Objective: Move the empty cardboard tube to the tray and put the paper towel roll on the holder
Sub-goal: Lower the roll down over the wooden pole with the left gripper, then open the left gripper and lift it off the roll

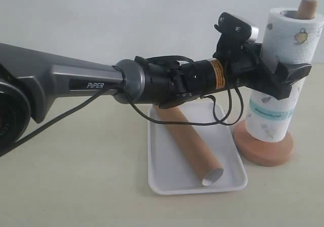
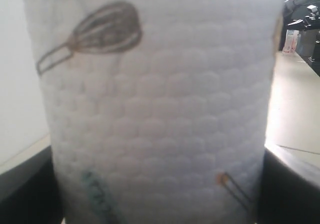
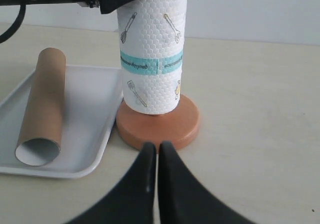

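The paper towel roll (image 1: 291, 34) (image 2: 160, 109) (image 3: 152, 39) stands upright, threaded over the dowel (image 1: 307, 6) of the holder, low near the round base (image 1: 268, 151) (image 3: 160, 129). My left gripper (image 1: 281, 80) (image 2: 160, 194) reaches across from the left and is shut on the roll's middle, one dark finger (image 2: 292, 184) on each side. The empty cardboard tube (image 1: 190, 141) (image 3: 45, 104) lies diagonally in the tray (image 1: 162, 176) (image 3: 90, 114). My right gripper (image 3: 157, 146) is shut and empty, well above the table just in front of the holder's base.
The left arm's grey body and cable (image 1: 91, 85) stretch across the exterior view above the tray's far end. The tray's rim lies close beside the holder's base. Bare beige table (image 3: 260, 134) lies to one side of the holder.
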{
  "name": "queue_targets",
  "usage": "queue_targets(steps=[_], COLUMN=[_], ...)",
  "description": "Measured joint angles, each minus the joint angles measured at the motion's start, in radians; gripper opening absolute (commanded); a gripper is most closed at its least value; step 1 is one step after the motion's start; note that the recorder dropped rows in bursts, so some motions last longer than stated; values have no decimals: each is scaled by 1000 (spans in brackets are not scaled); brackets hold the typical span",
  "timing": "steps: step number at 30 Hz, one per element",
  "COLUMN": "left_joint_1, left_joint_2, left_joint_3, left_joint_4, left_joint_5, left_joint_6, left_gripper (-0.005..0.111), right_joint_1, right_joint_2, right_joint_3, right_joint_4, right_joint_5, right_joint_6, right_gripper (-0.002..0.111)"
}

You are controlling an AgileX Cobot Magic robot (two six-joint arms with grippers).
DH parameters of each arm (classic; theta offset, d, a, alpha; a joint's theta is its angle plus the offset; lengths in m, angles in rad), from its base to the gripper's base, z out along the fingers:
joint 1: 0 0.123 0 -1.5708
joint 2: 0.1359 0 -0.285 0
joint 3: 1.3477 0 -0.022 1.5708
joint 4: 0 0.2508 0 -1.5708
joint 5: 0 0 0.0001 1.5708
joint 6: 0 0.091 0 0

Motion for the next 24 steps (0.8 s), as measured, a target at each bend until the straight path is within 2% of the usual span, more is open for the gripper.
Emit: queue_targets(steps=[3,5,8,13,24], left_joint_1=[0,0,0,0,0], left_joint_2=[0,0,0,0,-40], left_joint_3=[0,0,0,-2,-2], left_joint_4=[4,4,4,4,44], left_joint_5=[0,0,0,-6,10], left_joint_6=[0,0,-1,-26,-59], left_gripper=[63,76,89,94,94], right_joint_1=[0,0,0,0,0], right_joint_2=[0,0,0,0,0], right_joint_3=[0,0,0,0,0], right_joint_4=[0,0,0,0,0], right_joint_5=[0,0,0,0,0], right_joint_6=[0,0,0,0,0], right_gripper=[1,1,1,1,1])
